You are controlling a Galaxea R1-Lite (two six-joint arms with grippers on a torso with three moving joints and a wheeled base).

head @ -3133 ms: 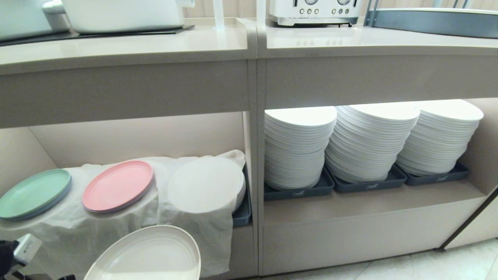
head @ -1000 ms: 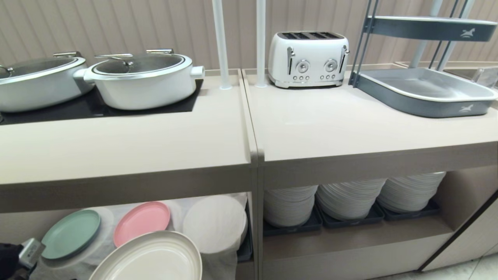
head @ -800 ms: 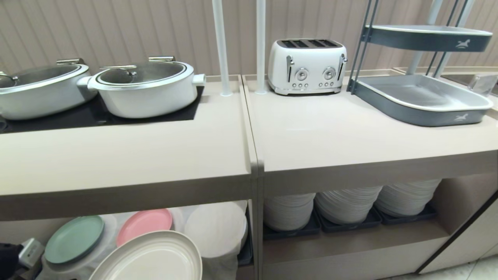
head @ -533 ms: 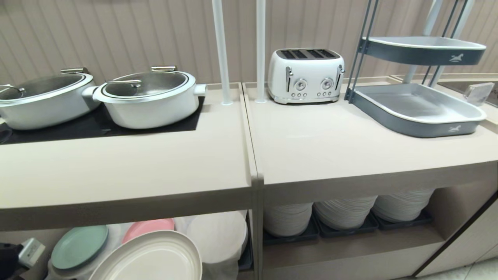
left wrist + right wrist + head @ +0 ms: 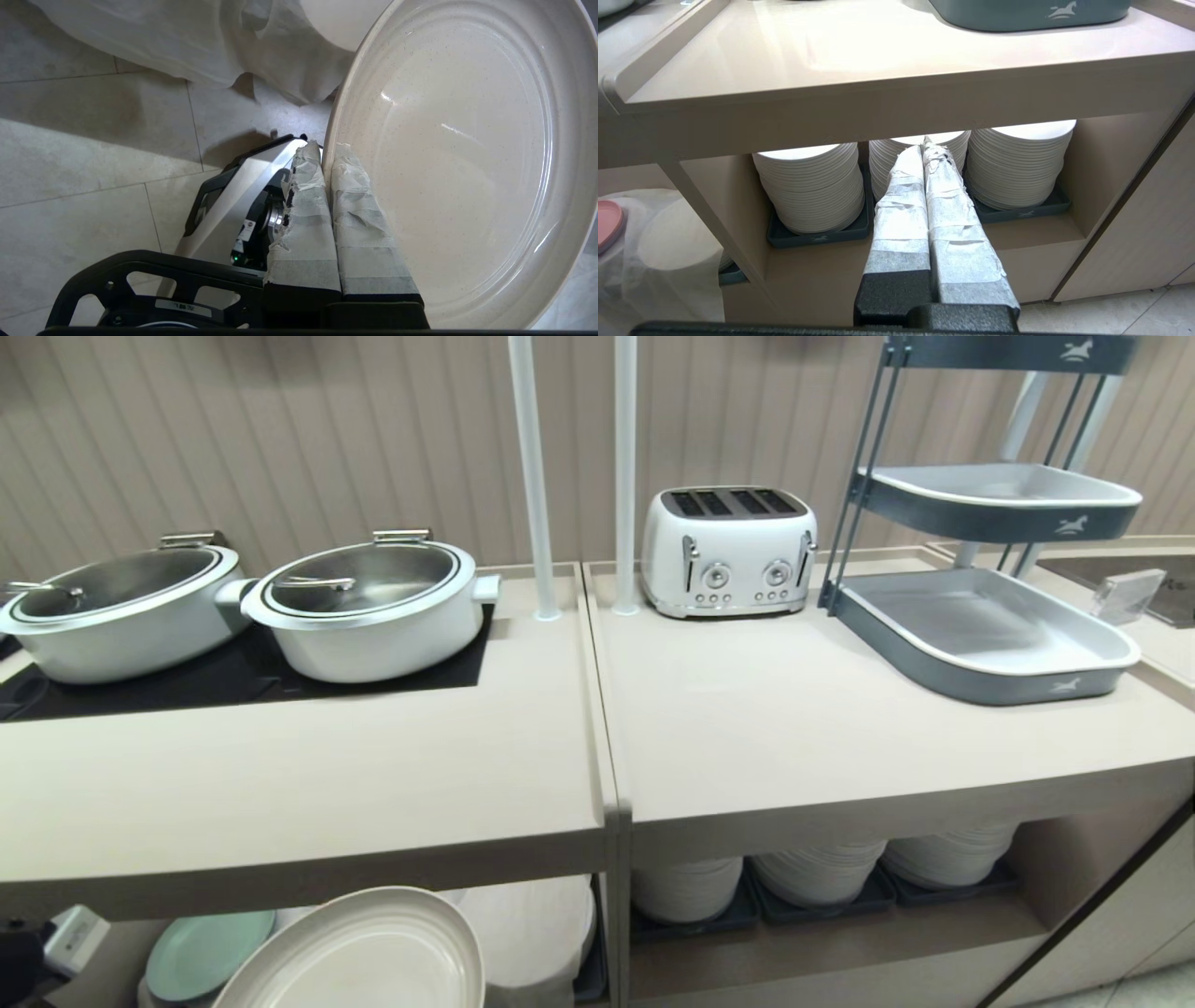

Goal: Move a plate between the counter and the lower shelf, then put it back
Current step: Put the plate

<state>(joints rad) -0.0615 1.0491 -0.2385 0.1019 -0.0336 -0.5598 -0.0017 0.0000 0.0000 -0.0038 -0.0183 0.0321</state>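
Left pincer [image 5: 327, 151] pinches the rim of the one cream plate [image 5: 364, 952], held at 6 o'clock below the surface [image 5: 299, 784] edge, before the lower shelf [image 5: 560, 933]. Right pincer [image 5: 924, 144], pressed together and empty, shows only in its wrist view, facing three white plate stacks [image 5: 812, 186] in three grey trays [image 5: 817, 235]. Two lidded pots [image 5: 373, 607] sit at 10 o'clock; one mint-green plate [image 5: 205, 952] peeks out.

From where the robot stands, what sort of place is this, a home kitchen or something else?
Probably a hotel or canteen buffet line rather than a home kitchen. Two lidded white serving pots sit on black hob panels in the counter, a four-slot toaster stands on the next worktop, and tall stacks of white plates wait underneath.
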